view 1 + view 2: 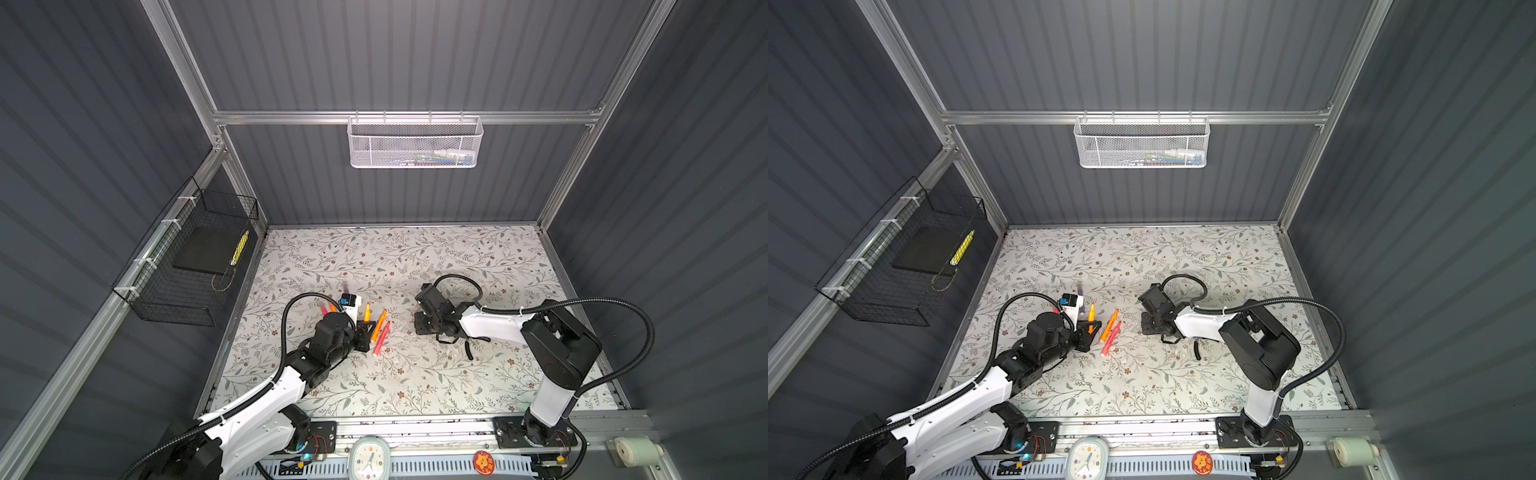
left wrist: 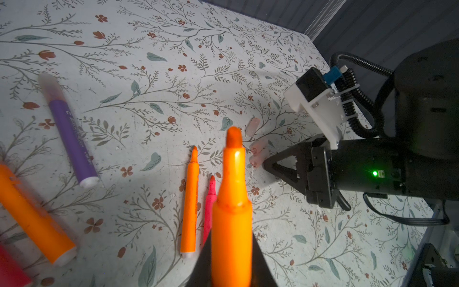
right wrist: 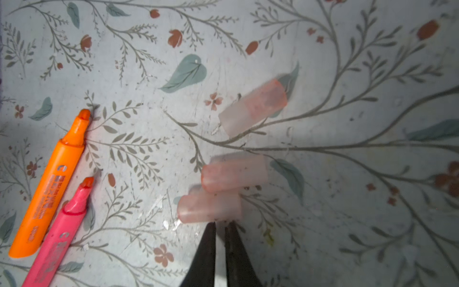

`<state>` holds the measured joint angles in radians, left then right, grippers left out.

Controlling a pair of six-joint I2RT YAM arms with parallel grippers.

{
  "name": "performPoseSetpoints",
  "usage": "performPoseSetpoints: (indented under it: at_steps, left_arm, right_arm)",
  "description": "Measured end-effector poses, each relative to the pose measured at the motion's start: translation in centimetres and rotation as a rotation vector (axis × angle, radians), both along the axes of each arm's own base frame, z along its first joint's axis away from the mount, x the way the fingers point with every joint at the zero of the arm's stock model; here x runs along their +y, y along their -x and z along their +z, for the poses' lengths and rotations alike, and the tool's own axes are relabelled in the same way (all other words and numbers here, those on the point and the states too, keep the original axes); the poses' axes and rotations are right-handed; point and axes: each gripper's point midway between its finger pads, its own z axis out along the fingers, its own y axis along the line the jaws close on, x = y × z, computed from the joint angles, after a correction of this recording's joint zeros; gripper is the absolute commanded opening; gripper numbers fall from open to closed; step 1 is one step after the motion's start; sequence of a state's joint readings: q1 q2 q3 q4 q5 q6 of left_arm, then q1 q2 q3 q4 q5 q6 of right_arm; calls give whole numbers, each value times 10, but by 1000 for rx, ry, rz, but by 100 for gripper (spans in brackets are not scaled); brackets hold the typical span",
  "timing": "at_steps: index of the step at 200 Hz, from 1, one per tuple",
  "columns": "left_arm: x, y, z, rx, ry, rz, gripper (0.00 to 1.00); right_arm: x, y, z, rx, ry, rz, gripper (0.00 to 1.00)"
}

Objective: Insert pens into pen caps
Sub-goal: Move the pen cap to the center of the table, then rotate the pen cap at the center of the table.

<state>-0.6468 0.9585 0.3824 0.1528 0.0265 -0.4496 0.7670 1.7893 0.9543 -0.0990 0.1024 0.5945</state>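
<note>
1. You worked over a floral tabletop (image 1: 415,386) boxed in by grey ribbed walls (image 1: 374,54). A white mesh basket (image 1: 415,143) hung on the far wall and a black wire basket (image 1: 187,266) on the left one.
2. Your left gripper (image 2: 232,263) was clamped on an orange pen (image 2: 232,193), whose bare tip stuck out past the jaws.
3. Your right gripper (image 3: 222,223) had its jaws drawn together, the tips right at the edge of the nearest pen cap (image 3: 208,207). You could not tell whether they pinched its rim.
4. A second pen cap (image 3: 234,172) lay touching that one, and a third pen cap (image 3: 253,108) lay a little apart.
5. Between the two grippers, left of the caps, a loose orange pen (image 3: 49,184) and a pink pen (image 3: 62,231) lay side by side, both uncapped.
6. A purple pen (image 2: 70,134) with a cap on lay on the table on the far side of the left gripper.
</note>
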Motion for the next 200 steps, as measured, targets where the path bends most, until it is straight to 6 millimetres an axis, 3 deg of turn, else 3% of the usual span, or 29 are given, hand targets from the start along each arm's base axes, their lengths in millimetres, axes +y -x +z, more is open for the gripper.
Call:
performPoseSetpoints:
  at_steps: [42, 78, 119, 176, 200]
  left_arm:
    - [0, 0, 0, 2, -1, 0, 0]
    - [0, 0, 2, -5, 4, 0, 0]
    - [0, 1, 4, -11, 8, 0, 0]
    - [1, 2, 9, -22, 16, 0, 0]
    - [2, 2, 11, -26, 19, 0, 0]
  right_arm:
    - [-2, -9, 0, -9, 18, -26, 19]
    - [-4, -13, 4, -19, 11, -54, 55]
    - [3, -18, 19, -49, -56, -78, 79]
    - [-2, -38, 14, -73, 45, -150, 80]
    - [-11, -37, 6, -72, 110, -166, 76]
